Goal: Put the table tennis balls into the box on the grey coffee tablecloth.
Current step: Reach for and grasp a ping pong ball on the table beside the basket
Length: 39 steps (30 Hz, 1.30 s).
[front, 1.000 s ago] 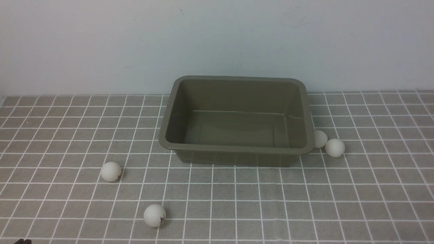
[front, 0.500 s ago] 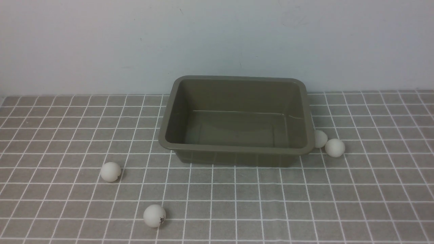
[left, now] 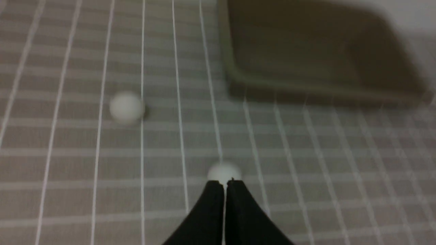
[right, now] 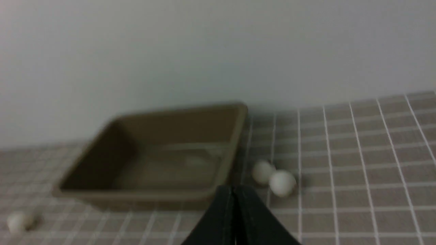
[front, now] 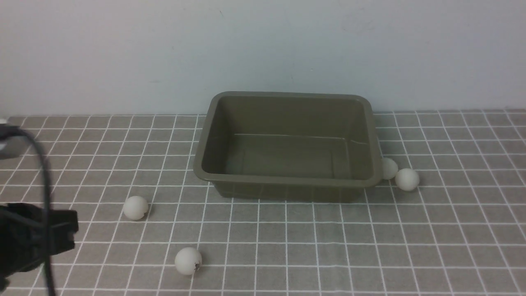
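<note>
**Grey coffee tablecloth** (front: 287,246): white grid, spread over the table as far as a pale wall (front: 263,49).

**Box** (front: 283,181): olive-brown, open-topped, upright at the far middle of the cloth.

**Table tennis balls**: four, white, all lying on the cloth outside the box.
- Far-left ball (front: 135,207): off the box's front left corner, apart from it.
- Near-left ball (front: 188,260): closer to the camera, with a small dark mark on its right side.
- Inner right ball (front: 388,168): against the box's right wall, partly hidden by the rim.
- Outer right ball (front: 407,179): just beside the inner one, touching or nearly so.

**Left arm** (front: 28,238): black, with a cable (front: 43,172), at the lower left edge of the front view, apart from both left balls.

**Left jaws**: closed tip to tip, gripping nothing. In the wrist view they point toward the near-left ball.

**Right jaws**: pressed together and empty, seen in the wrist view only, where they point toward the box's right end.
</note>
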Motion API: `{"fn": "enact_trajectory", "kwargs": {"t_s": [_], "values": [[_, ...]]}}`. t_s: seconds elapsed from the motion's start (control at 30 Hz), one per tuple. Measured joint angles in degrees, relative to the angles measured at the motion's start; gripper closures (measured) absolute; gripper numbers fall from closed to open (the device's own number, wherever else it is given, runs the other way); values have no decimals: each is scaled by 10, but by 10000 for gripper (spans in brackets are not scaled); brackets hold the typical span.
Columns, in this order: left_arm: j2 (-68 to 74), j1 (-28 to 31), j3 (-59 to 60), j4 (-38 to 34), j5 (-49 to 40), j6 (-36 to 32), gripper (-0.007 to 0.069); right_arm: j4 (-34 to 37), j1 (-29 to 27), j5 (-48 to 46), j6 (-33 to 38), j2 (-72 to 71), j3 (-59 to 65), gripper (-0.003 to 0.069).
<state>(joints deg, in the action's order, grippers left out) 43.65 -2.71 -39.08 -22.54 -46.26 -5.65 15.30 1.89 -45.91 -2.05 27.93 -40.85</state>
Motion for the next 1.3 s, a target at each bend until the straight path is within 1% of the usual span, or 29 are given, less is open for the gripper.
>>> {"fn": "enact_trajectory", "kwargs": {"t_s": [0.03,0.13,0.2,0.3,0.47,0.6,0.67,0.73,0.77,0.83,0.87,0.97,1.0,1.07,1.1,1.13,1.17,1.2,1.23,1.3], "values": [[80,0,-26,8,-48,-20,629,-8,0,-47,16,53,-32,673],[216,-12,-58,17,-76,-47,629,-19,1,-132,35,132,-86,673],[261,-27,-72,22,-73,-55,629,-19,1,-146,40,161,-95,673],[336,-80,-93,33,-54,-60,629,-20,1,-159,41,193,-97,673],[410,-153,-129,60,-35,-62,629,-21,1,-164,42,204,-97,673],[455,-180,-156,100,-10,-64,607,-21,2,-157,42,204,-97,673],[473,-190,-164,115,14,-64,555,-21,2,-155,42,204,-97,673],[487,-193,-168,120,36,-64,471,-21,2,-154,42,204,-97,673],[493,-193,-169,121,43,-64,417,-21,2,-153,42,204,-97,673],[513,-194,-170,122,59,-64,286,-21,2,-151,42,204,-97,673],[517,-194,-170,122,62,-63,260,-21,2,-151,42,204,-97,673],[553,-194,-170,118,83,-62,101,-19,2,-151,42,204,-97,673],[565,-194,-170,113,88,-60,70,-19,2,-151,42,204,-97,673],[578,-194,-170,106,97,-58,64,-19,2,-150,42,204,-97,673],[590,-194,-170,100,104,-54,96,-19,2,-149,42,204,-97,673],[595,-194,-170,97,104,-50,146,-19,2,-148,42,204,-97,673],[598,-194,-172,95,101,-47,216,-19,2,-148,42,204,-97,673],[599,-194,-172,95,99,-47,233,-19,2,-148,42,204,-97,673],[599,-194,-175,95,87,-45,307,-19,2,-148,42,204,-97,673],[596,-194,-188,96,58,-42,296,-19,2,-147,42,204,-97,673]]}}
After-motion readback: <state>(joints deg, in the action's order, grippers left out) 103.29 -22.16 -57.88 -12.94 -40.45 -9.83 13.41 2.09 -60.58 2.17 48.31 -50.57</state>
